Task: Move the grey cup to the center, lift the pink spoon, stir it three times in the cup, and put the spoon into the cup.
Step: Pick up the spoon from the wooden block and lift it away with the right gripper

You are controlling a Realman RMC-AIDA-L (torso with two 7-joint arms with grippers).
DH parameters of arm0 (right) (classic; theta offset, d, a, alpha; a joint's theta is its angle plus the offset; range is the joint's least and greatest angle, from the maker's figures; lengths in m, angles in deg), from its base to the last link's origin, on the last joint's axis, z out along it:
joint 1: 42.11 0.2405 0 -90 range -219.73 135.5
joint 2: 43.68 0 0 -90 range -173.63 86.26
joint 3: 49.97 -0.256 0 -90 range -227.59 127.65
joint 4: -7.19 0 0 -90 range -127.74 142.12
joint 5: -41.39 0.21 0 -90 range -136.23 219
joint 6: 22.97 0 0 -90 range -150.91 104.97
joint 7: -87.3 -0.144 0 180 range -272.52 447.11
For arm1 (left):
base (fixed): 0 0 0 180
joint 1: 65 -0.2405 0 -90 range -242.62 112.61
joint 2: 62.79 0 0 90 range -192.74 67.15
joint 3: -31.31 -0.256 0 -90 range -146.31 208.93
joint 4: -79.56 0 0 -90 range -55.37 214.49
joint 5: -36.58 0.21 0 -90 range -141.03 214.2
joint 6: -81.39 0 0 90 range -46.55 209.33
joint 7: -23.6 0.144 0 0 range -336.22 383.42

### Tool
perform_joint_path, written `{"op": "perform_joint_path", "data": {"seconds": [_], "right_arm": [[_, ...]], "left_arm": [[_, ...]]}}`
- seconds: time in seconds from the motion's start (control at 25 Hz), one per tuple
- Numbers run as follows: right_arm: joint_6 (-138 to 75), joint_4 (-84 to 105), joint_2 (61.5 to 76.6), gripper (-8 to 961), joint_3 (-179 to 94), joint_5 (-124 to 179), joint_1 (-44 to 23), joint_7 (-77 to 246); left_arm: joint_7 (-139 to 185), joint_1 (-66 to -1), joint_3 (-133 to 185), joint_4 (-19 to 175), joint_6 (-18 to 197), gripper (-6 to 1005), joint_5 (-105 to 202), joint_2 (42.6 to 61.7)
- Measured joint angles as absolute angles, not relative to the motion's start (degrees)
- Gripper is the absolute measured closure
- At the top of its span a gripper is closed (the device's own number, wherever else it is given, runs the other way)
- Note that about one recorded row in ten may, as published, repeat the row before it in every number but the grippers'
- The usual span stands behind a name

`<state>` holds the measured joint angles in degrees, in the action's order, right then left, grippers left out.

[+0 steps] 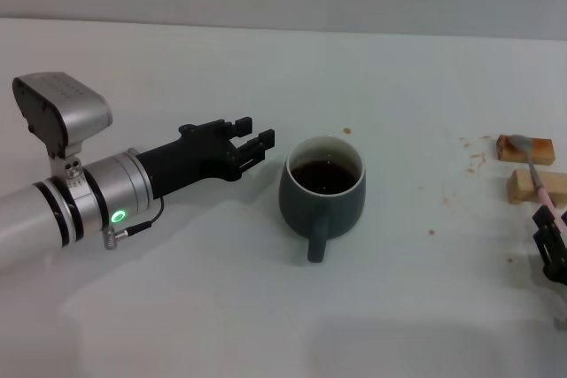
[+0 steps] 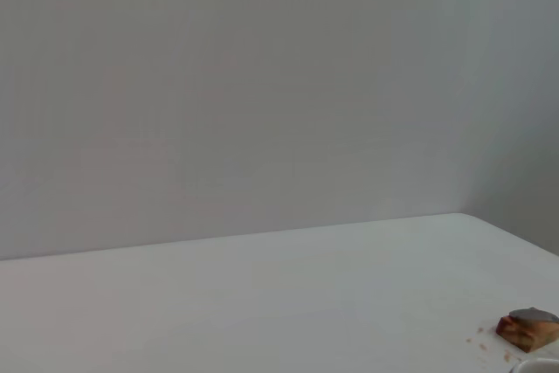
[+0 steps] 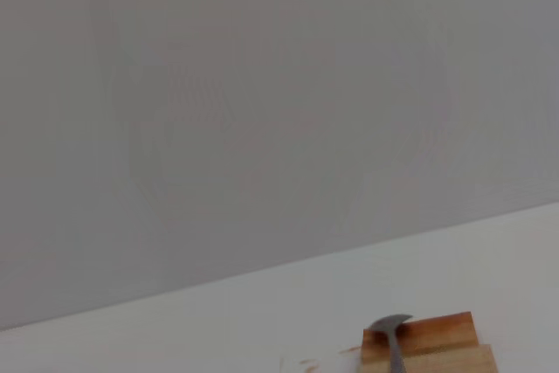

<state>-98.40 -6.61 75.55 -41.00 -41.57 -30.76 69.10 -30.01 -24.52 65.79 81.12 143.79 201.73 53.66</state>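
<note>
You have one grey cup (image 1: pixel 323 190) near the middle of the white counter (image 1: pixel 221 307), holding dark liquid, its handle toward the near edge. Your left tool (image 1: pixel 251 148) hovers just beside the cup, fingers spread and released, touching nothing. One pink spoon (image 1: pixel 540 174) lies across two wooden blocks (image 1: pixel 526 149) by the counter's right edge. Your right tool (image 1: pixel 551 241) sits near the spoon's handle end; you cannot tell its grip.

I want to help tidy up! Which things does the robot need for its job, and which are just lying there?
Needed:
grey cup
pink spoon
left pincer, open beside the cup
right pincer, near the spoon's handle

Just lying there:
two wooden blocks under the spoon
brown crumbs on the table
</note>
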Motion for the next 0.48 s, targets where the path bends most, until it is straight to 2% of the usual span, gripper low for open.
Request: {"op": "perform_joint_path", "data": {"seconds": [0.48], "right_arm": [[-97.8,-6.5,75.52,573,-41.0,-41.6,-30.0,69.0]], "left_arm": [[-30.0,-24.6,65.9,81.2,143.8,567,201.7,53.66]]}}
